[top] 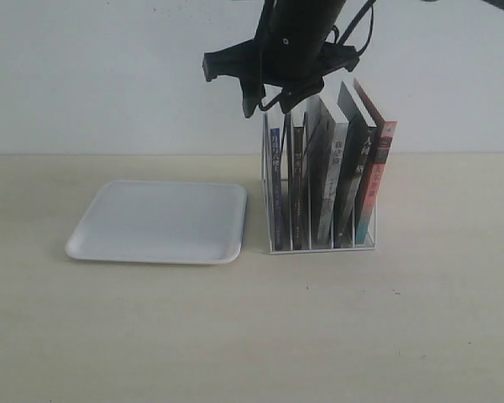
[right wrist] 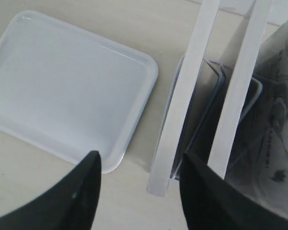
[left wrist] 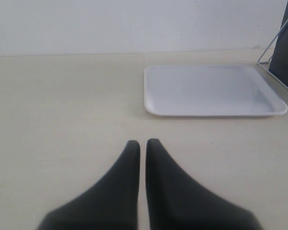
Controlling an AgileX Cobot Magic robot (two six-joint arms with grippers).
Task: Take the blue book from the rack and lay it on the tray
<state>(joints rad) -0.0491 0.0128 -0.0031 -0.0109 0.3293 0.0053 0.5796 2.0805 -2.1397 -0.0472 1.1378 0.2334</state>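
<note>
- Nothing of the task is done yet. The blue book stands upright in the rack, in the end slot nearest the tray, with its blue spine to the front.
- The tray lies flat on the table, just beside the rack, and nothing lies on it.
- What is left, as I judge it: grip the book, lift it out of the slot, carry it over the tray, turn it flat and let it go.
- The right gripper hangs above the rack's tray-side end, fingers pointing down. It is just over the tops of the books and touches none of them.
- In the right wrist view its jaws stand wide apart and hold nothing. A white strip runs between them, close to the tray. It is probably the top edge of the blue book, but from above no cover shows, so I am not sure.
- One finger looks to be on the tray side of that strip and the other on the far side. So the jaws seem lined up for a descent, though the depth is hard to read.
- The left gripper appears only in its own wrist view. It is low over bare table, well apart from the tray, fingers pressed nearly together around nothing.
</note>
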